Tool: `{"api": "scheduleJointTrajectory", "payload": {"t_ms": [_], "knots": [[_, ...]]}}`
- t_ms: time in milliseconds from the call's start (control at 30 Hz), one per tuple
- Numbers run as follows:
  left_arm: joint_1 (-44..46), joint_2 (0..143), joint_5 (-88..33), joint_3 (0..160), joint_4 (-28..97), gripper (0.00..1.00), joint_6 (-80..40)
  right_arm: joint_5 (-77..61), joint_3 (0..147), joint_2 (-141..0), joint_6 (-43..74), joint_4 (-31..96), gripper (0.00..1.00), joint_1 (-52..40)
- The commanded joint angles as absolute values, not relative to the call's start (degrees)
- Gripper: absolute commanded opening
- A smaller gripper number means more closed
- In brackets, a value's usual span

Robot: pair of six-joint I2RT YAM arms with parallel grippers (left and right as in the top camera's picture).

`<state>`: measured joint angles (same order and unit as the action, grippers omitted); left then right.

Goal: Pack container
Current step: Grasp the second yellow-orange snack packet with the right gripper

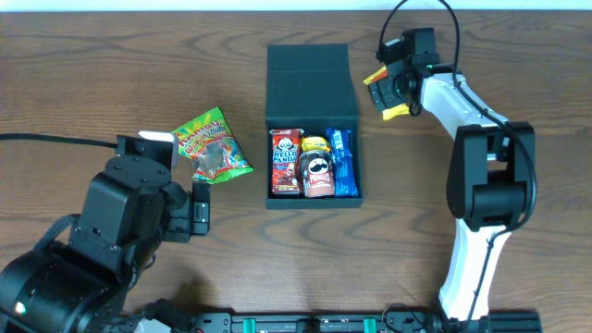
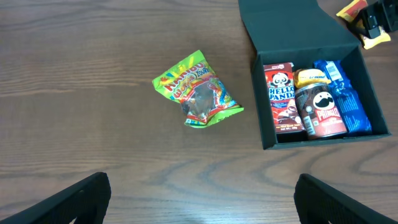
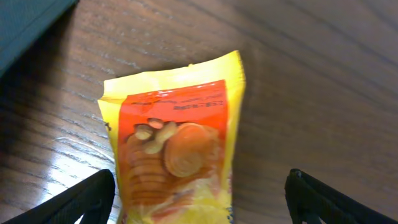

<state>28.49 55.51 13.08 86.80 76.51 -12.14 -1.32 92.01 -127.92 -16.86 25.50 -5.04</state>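
Your left tool (image 2: 202, 186) hangs spread wide and empty over bare desk (image 1: 111, 74) at the near left. The gummy bag (image 1: 212, 146) lies to its far right, short of the box and not yet packed. If you reach for it while the other arm heads for the same opening, the two could meet over the box.

The box (image 1: 310, 83) sits mid-desk, lid flap folded open toward the far side. A red carton (image 1: 285, 162), a can (image 1: 319, 174) and a blue pack (image 1: 344, 162) fill it nearly edge to edge. A drop there would likely perch on top.

Just right of the box, your right tool (image 3: 200, 180) is spread over the yellow packet (image 3: 177, 155) without pinching it. The packet sits toward one finger, so closing now may catch only an edge, and the slick wrapper could slip out or swing into the box wall.
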Motion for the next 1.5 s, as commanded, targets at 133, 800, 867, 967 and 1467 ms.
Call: {"api": "scheduleJointTrajectory", "payload": {"t_ms": [133, 800, 867, 967, 1467], "knots": [[28.1, 55.3, 13.9, 86.8, 76.6, 0.95, -11.7, -3.3, 93.0, -131.5, -15.9, 25.9, 0.8, -5.0], [28.1, 55.3, 13.9, 86.8, 76.6, 0.95, -11.8, -5.0, 93.0, -131.5, -13.6, 26.0, 0.43, -5.0], [28.1, 55.3, 13.9, 86.8, 76.6, 0.95, -11.7, -5.0, 93.1, -131.2, -12.4, 26.0, 0.38, -5.0], [28.1, 55.3, 13.9, 86.8, 76.6, 0.95, -11.8, -5.0, 93.1, -130.1, -11.6, 25.9, 0.36, -5.0], [28.1, 55.3, 13.9, 86.8, 76.6, 0.95, -11.8, -5.0, 93.1, -113.8, -10.2, 34.6, 0.24, -5.0]]}}
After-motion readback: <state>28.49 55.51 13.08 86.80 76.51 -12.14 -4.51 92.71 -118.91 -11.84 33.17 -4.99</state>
